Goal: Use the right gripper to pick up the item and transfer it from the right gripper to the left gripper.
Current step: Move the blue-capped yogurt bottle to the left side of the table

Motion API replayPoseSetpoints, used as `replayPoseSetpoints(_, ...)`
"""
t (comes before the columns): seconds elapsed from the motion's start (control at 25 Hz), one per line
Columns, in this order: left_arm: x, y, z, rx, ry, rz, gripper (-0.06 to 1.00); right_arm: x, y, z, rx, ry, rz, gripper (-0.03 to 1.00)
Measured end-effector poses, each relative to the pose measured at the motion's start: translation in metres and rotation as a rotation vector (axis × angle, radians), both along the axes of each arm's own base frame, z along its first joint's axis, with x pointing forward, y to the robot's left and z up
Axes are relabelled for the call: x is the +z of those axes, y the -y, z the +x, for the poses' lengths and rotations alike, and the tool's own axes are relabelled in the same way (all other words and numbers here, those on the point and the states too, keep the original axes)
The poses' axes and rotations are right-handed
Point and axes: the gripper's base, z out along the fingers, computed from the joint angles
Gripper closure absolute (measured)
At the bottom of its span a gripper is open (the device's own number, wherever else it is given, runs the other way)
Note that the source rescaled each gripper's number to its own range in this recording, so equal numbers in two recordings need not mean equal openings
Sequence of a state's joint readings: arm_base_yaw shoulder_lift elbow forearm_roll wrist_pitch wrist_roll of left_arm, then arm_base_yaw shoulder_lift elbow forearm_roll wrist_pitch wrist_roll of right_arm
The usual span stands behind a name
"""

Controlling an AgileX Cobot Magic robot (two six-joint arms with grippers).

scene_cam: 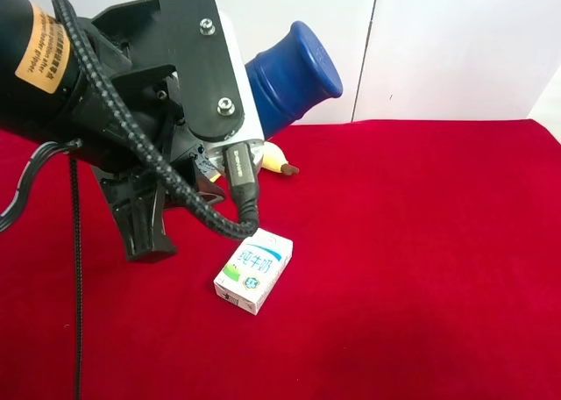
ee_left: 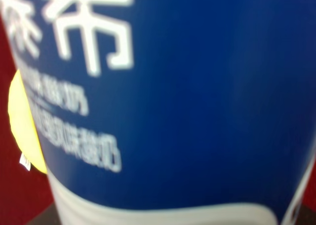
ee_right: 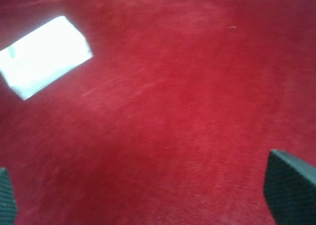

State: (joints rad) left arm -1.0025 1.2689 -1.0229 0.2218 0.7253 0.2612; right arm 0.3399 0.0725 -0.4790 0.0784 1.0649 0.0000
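Observation:
The item, a white bottle with a dark blue cap (scene_cam: 294,75), hangs tilted in the air above the red cloth, cap up and to the right. The left gripper (scene_cam: 223,89), on the arm with the braided cable and orange label, is shut on its body. In the left wrist view the bottle's blue label (ee_left: 197,87) fills the picture. The right gripper (ee_right: 158,198) shows only in the right wrist view. Its fingertips (ee_right: 291,185) stand wide apart, open and empty over bare cloth. It is out of the exterior view.
A white milk carton (scene_cam: 254,270) lies on the red cloth (scene_cam: 421,242) below the left arm; it also shows in the right wrist view (ee_right: 44,55). A yellow banana (scene_cam: 280,161) lies behind, partly hidden, and shows beside the bottle (ee_left: 22,116). White wall panels stand at the back.

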Motion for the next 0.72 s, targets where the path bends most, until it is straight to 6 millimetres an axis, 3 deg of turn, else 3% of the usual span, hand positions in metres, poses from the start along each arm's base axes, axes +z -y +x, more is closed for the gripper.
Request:
replayPoseSetpoints(0.24, 0.001, 0.002, 0.000, -0.006, 0.009, -0.019, 0.92, 0.000, 0.003, -0.009, -0.192, 0.072, 0.018, 0.00)
replayPoseSetpoints(0.48, 0.000, 0.000, 0.004, 0.077, -0.036, -0.060, 0.92, 0.000, 0.003, -0.009, -0.238, 0.073, 0.017, 0.00)
replayPoseSetpoints(0.72, -0.006, -0.036, 0.046, 0.362, -0.128, -0.102, 0.92, 0.000, 0.003, -0.009, -0.238, 0.073, 0.017, 0.00)
